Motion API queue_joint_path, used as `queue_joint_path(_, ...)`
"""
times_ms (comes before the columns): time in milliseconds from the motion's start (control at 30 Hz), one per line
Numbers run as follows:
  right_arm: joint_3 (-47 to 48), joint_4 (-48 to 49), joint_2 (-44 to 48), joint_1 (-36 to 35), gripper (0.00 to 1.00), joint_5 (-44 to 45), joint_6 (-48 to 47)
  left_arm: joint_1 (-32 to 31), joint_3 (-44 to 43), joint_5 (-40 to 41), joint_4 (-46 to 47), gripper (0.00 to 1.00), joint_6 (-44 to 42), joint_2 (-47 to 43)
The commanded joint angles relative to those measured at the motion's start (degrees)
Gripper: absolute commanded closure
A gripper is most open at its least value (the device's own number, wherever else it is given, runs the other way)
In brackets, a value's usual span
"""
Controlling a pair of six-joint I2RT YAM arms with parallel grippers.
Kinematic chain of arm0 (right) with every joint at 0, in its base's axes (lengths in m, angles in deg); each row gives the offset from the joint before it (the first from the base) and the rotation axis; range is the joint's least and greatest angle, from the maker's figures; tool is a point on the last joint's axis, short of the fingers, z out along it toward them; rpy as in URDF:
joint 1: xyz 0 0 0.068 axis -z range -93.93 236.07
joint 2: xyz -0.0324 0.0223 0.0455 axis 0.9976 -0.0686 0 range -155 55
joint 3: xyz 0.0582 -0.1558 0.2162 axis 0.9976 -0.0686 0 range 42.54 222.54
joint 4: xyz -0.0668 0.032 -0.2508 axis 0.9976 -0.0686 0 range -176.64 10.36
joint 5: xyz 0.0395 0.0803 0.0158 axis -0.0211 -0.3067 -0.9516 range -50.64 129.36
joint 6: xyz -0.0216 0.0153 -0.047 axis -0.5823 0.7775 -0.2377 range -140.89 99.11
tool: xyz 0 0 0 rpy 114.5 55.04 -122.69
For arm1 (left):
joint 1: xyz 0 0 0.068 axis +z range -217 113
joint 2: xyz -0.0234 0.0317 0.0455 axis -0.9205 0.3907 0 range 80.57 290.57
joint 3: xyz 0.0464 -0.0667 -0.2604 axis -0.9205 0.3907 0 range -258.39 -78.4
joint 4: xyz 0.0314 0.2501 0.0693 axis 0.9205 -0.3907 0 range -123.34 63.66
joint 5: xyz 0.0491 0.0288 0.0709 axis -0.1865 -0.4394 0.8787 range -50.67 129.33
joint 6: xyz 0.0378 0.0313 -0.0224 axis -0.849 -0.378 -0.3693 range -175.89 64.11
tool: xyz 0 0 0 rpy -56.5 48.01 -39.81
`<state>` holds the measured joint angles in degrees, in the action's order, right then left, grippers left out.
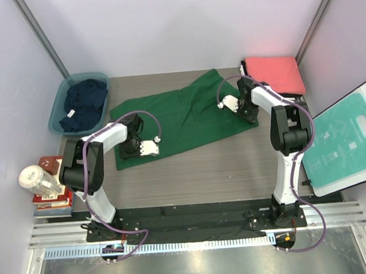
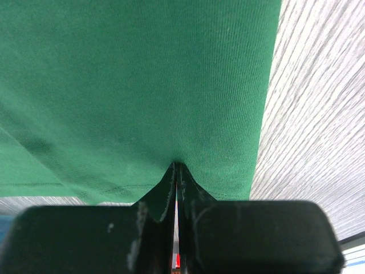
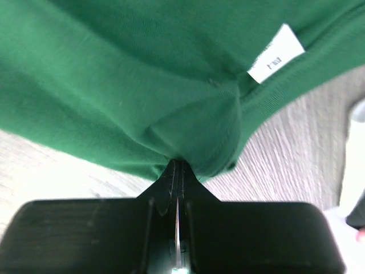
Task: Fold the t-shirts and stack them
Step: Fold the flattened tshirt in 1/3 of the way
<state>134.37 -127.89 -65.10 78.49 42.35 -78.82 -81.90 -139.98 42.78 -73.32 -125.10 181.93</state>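
Left wrist view first: the left fingers (image 2: 173,181) are pinched tight on an edge of the dark green t-shirt (image 2: 131,85). A small peak of fine-ribbed cotton is drawn up between the black tips, and the pale, streaky tabletop (image 2: 313,114) runs alongside. Right wrist view, same story: the right fingers (image 3: 173,176) are clamped on a bunched fold of green by a stitched, ribbed edge. One white label (image 3: 276,53) sits just beyond.

Top view now, from the bases outward. There are two arms, both bent sharply at the elbow and reaching in over the cloth. The left grips the shirt's near-left corner, and the right grips its near-right corner. The green tee lies in a slanted, wrinkled band across the middle of the tabletop.

Three shirts are in sight. Besides the green one, a crumpled navy t-shirt (image 1: 81,103) is heaped in the single teal tub (image 1: 58,106) at far left. A coral-red t-shirt (image 1: 273,72) is folded into a neat rectangle at the far-right corner. One teal-and-white board (image 1: 348,142) is at the right edge. A clear jar (image 1: 36,180) and a few books (image 1: 53,204) sit at near left.
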Motion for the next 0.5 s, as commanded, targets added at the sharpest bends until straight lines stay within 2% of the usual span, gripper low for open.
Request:
queue_joint_path(0,1.1,1.4,-2.1,0.8,0.99,1.9,-1.0,-0.7,0.1,-0.6,1.3,1.0,0.6,2.4)
queue_joint_path(267,-3.7,3.3,-2.8,0.9,0.99,0.8,-0.1,-1.3,2.2,0.7,2.3,1.0,1.1,3.2)
queue_joint_path(467,-10.0,3.7,0.2,1.2,0.99,-0.1,0.0,-1.7,7.9,0.4,3.6,1.0,0.8,-0.7)
